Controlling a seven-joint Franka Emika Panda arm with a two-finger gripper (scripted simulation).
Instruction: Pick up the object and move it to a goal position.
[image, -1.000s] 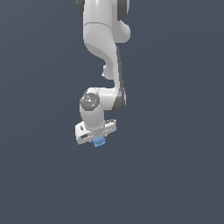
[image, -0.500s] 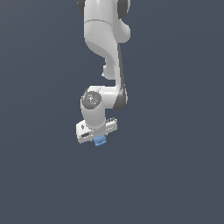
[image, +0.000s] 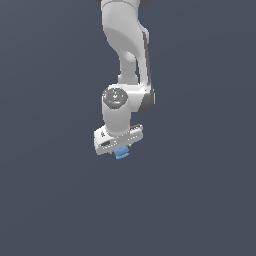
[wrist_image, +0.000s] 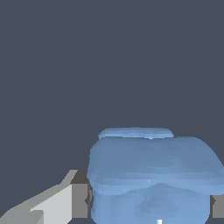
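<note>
Exterior view first: we see the white, jointed robot arm coming down from the upper edge of the picture, bending at a rounded grey-capped joint and ending in the white, bar-shaped hand. Under that bar, between its short fingers, sits the small light-blue stubby barrel-like object with faint ridges. Only the lower part of the lump shows below the hand's body; the rest is hidden by the hand itself. It is far smaller than the hand that carries it.

From the wrist view we look along the hand. The light-blue object fills the lower middle of that picture, with a flatter cap-like top and a wider ridged band beneath it. A pale grey finger with a darker pad presses against one flank of the object, and a sliver of the opposite finger meets the other flank. So we read the hand as closed down onto the object, its fingers parted only by the lump's own width, each touching a side.

Around the hand and the object, in both views, we see only a flat dark grey-blue background. We cannot tell from it whether the object hangs above a surface or rests upon one.
</note>
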